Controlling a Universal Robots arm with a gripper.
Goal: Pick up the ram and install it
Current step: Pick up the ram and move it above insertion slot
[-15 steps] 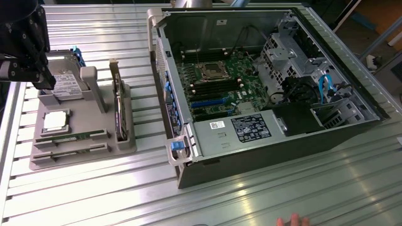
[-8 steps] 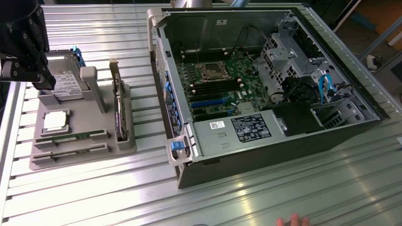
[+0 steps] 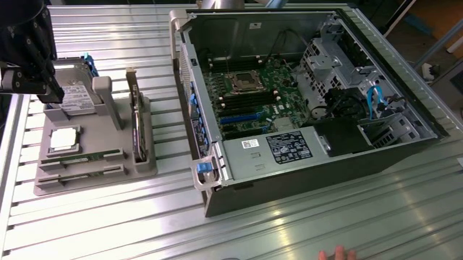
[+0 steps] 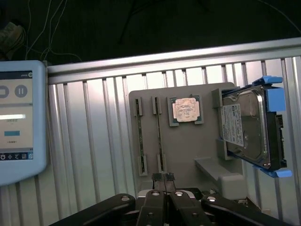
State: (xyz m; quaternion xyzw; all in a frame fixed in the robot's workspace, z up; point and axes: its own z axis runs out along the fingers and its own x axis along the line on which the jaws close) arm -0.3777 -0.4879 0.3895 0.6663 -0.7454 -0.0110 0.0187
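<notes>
Green and thin, the ram [image 4: 158, 136] sits edge-up in a long slot of the grey holder tray [image 4: 183, 150], so the task looks barely begun: nothing is picked up and nothing is installed yet. The jaws are pressed fully together and grip nothing; their fingertips [image 4: 158, 181] hover above the tray, apart from it, with the ram's slot running almost straight out ahead of them. A second stick [image 4: 139, 136] lies in the parallel slot just to the left of the first in the wrist view. The same tray carries a square silver processor [image 4: 185, 110] in a shallow pocket just beyond the slots. A hard drive [image 4: 247, 127] in a blue-edged caddy leans in a cradle off to the jaws' other side. In the exterior view an expansion card [image 3: 136, 124] stands upright along the tray's edge nearest the computer. The open computer case [image 3: 217, 32] lies well apart from the jaws on the ribbed metal counter [image 3: 289, 227]. Its motherboard [image 3: 253, 92] is exposed, and I can make out no green stick in the dark memory slots beside the processor socket. Both the lift and the seating are left to do. A tablet screen [image 4: 16, 117] rests at the counter's edge, and a person's hand [image 3: 336, 253] shows at the near rim.
</notes>
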